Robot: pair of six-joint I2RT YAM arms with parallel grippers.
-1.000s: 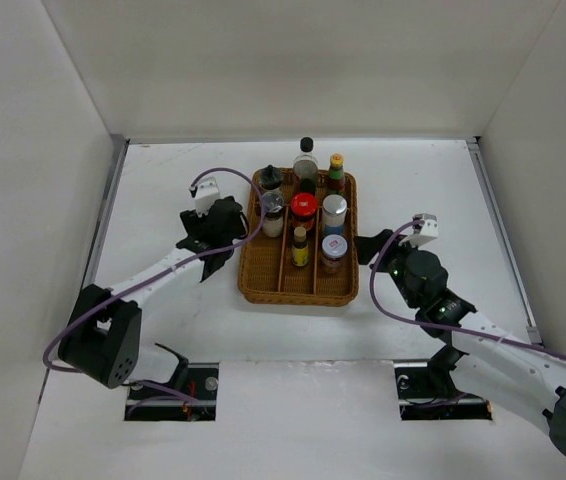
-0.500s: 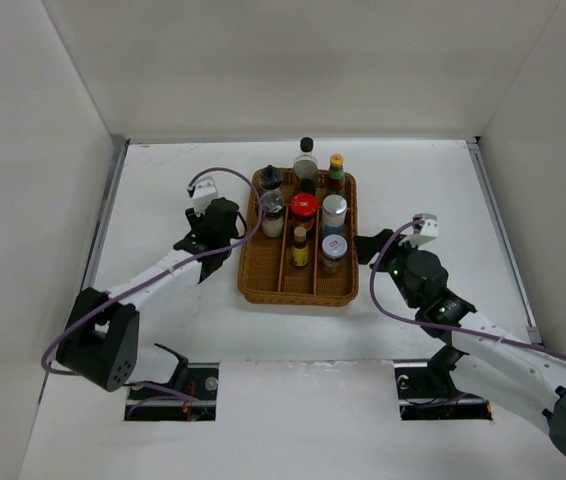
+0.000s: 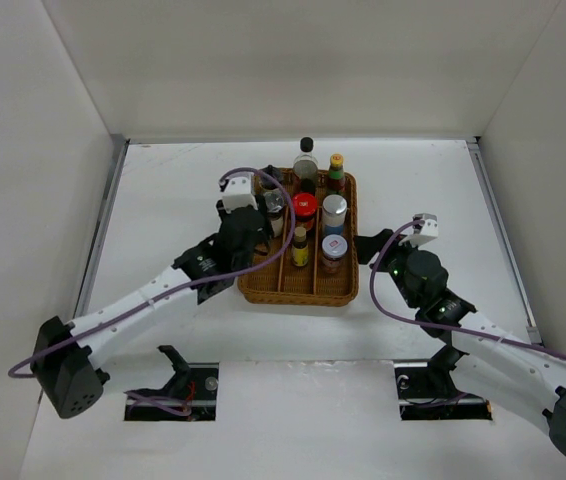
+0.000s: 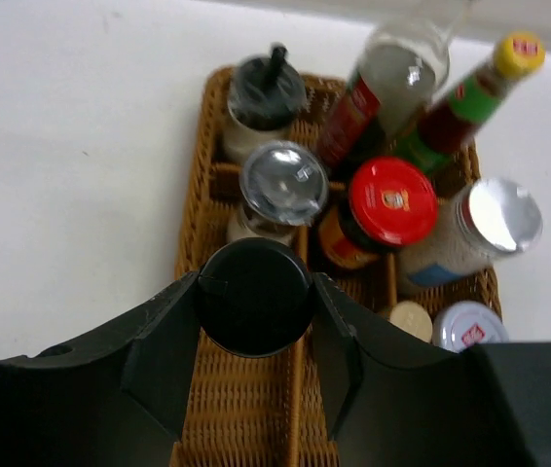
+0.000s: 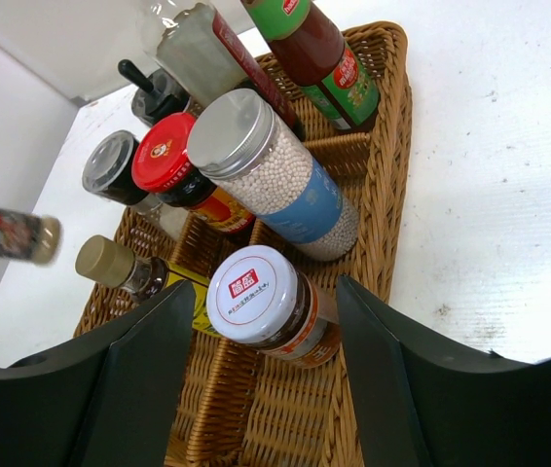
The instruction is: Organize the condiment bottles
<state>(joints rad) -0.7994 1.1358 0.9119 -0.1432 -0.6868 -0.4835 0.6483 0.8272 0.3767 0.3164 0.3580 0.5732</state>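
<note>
1. The left gripper (image 4: 254,316) is closed to a narrow gap around a black-capped bottle (image 4: 254,287), with a finger pressed against each side just under the cap.
2. The held bottle stands upright over the near end of the basket's (image 4: 194,219) left compartment, close to the first divider. I cannot tell whether its base touches the wicker floor.
3. Just ahead of the left gripper, in the same compartment, is a shaker with a clear shiny lid (image 4: 282,181). Beyond that is a jar with a black pump top (image 4: 266,89).
4. Ahead and to the gripper's right are a red-capped jar (image 4: 390,199), a tall clear bottle (image 4: 392,70) and a yellow-capped bottle (image 4: 482,89). They crowd the middle and far end of the basket.
5. Close on its right are a small bottle with a beige cap (image 4: 411,319) and a white-lidded jar (image 4: 467,326).
6. The right gripper (image 3: 370,246) has its fingers spread wide and holds nothing. It hovers well above the table, just outside the basket's right rim.
7. Straight ahead of the right gripper, inside the right compartment, is the white-lidded jar. Just behind that jar is a silver-capped jar of white beads (image 5: 275,175).
</note>
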